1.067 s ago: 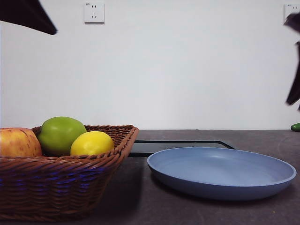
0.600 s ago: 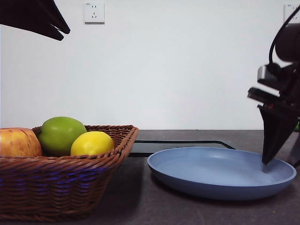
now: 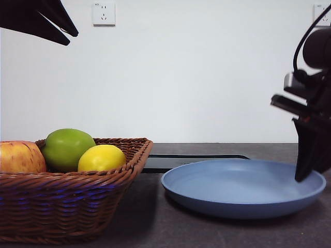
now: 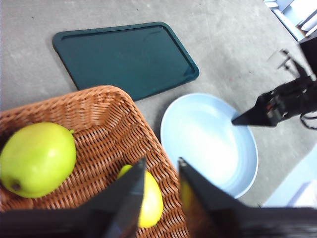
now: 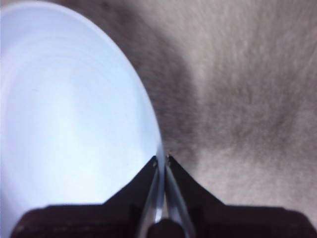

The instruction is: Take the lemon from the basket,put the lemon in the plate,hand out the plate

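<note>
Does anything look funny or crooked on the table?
Yes: the plate is tilted. The right gripper has pinched its rim and that side sits a bit higher. The lemon is not in it yet; it lies in the basket.

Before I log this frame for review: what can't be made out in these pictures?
- Lemon: left wrist view, mostly behind the left hand.
- Red-yellow apple: front view, cut by the picture's edge.
- Plate rim inside the right hand: right wrist view, blurred.
</note>
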Robot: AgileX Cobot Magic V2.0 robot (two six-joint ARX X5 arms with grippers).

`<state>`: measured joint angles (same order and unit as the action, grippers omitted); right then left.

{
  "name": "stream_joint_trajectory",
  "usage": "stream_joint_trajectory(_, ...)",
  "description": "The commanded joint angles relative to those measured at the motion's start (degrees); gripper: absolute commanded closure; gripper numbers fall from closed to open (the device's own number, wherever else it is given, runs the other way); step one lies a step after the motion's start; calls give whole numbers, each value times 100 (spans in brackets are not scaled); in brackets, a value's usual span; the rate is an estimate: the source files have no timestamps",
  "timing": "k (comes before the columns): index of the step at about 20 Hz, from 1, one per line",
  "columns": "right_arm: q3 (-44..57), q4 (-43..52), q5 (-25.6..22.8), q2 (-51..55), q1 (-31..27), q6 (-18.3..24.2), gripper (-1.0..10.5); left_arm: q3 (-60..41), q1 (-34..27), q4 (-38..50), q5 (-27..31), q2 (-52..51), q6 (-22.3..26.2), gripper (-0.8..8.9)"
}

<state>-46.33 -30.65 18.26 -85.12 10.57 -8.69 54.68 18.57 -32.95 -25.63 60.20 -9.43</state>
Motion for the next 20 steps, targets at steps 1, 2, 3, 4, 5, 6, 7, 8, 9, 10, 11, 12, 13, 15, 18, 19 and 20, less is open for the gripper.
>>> stream_joint_trajectory(1, -79, -55, -59, 251, -57, -90, 943, 101, 105, -74, 15, 57, 48, 542)
stream_joint_trajectory(2, -79, -125, -61, 420, -107, -90, 943, 101, 151, -146, 15, 57, 48, 504)
stream_joint_trajectory(3, -79, -208, -61, 575, -170, -90, 943, 101, 208, -240, 15, 57, 48, 472)
stream_joint_trajectory(4, -81, -315, -61, 761, -258, -87, 943, 101, 264, -341, 26, 57, 48, 457)
stream_joint_trajectory(5, -85, -442, -61, 955, -354, -90, 943, 101, 326, -409, 114, 57, 44, 457)
stream_joint_trajectory(6, -90, -557, -61, 1123, -437, -90, 943, 101, 407, -442, 321, 57, 39, 454)
stream_joint_trajectory(7, -96, -671, -61, 1281, -518, -90, 943, 101, 514, -435, 575, 66, -2, 450)
stream_joint_trajectory(8, -101, -780, -61, 1440, -603, -87, 943, 101, 627, -415, 802, 107, -101, 450)
stream_joint_trajectory(9, -103, -866, -61, 1591, -678, -85, 943, 101, 741, -411, 1019, 175, -181, 450)
stream_joint_trajectory(10, -103, -918, -57, 1729, -739, -85, 943, 101, 837, -413, 1200, 286, -264, 450)
stream_joint_trajectory(11, -105, -946, -59, 1869, -780, -85, 943, 101, 920, -424, 1331, 426, -269, 450)
stream_joint_trajectory(12, -109, -962, -59, 1991, -800, -87, 943, 103, 999, -424, 1357, 584, -275, 450)
stream_joint_trajectory(13, -111, -975, -57, 2096, -800, -87, 943, 109, 1071, -417, 1364, 765, -313, 450)
stream_joint_trajectory(15, -111, -986, -57, 2249, -800, -87, 943, 188, 1180, -420, 1384, 1193, -413, 450)
stream_joint_trajectory(18, -111, -1060, -57, 2363, -800, -87, 943, 354, 1257, -424, 1401, 1808, -413, 450)
stream_joint_trajectory(19, -111, -1082, -57, 2371, -800, -85, 943, 415, 1290, -422, 1394, 2000, -411, 450)
stream_joint_trajectory(20, -111, -1102, -57, 2371, -800, -85, 943, 483, 1311, -437, 1392, 2192, -411, 450)
